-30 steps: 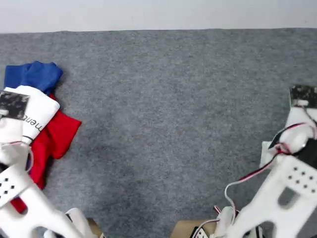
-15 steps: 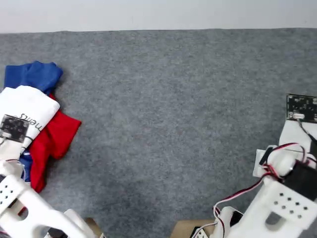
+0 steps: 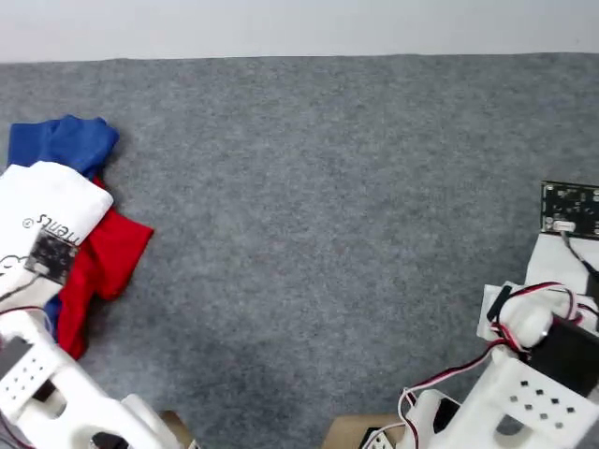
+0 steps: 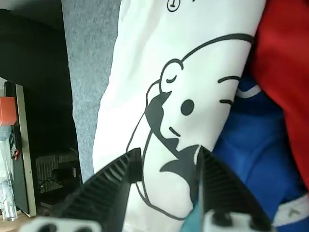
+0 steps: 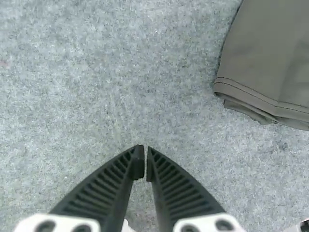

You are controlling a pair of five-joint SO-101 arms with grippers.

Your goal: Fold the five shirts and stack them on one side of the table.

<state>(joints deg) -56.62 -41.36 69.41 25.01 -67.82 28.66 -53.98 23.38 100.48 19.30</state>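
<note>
One white shirt [image 4: 193, 72], soft and light and likely best pinched at a hem, lies under the spread left gripper [image 4: 166, 157]; the right gripper [image 5: 145, 162] hangs pressed together.

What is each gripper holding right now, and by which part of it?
Nothing is held. The left gripper is open over the white shirt; the right gripper is shut on nothing, over the grey mat.

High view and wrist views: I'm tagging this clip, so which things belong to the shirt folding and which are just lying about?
Job: white shirt, red shirt, blue shirt, olive shirt.
Lying about: grey table cover, orange item beyond the table edge.
</note>
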